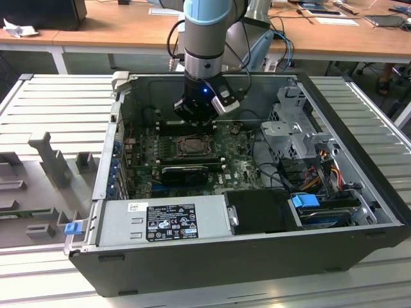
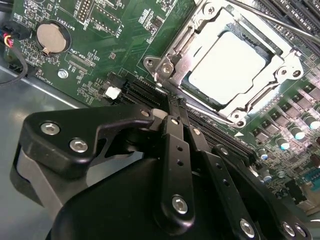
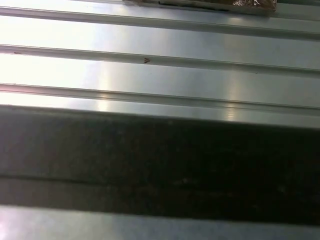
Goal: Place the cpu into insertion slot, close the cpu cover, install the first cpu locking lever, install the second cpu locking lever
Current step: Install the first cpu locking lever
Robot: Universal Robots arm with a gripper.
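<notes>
The cpu (image 2: 227, 67), a pale square chip, lies flat in the insertion slot (image 1: 192, 147) on the green board. The cpu cover (image 2: 190, 40), a silvery frame, lies down around it, and the chip's top shows through its window. A thin lever rod (image 2: 260, 17) runs along the socket's far side, and another (image 2: 215, 117) runs along the near side. My gripper (image 2: 174, 102) is shut with nothing between its black fingers, its tips right at the near lever by the socket's corner. In the exterior view the gripper (image 1: 196, 119) hangs low inside the case, just behind the socket.
A long black card (image 1: 185, 172) lies in front of the socket, with the power supply (image 1: 160, 221) nearer the front wall. A drive cage (image 1: 295, 128) with cables is on the exterior view's right. Black memory slots (image 2: 145, 92) and a coin battery (image 2: 51, 37) flank the gripper. Ribbed metal table (image 3: 160, 75).
</notes>
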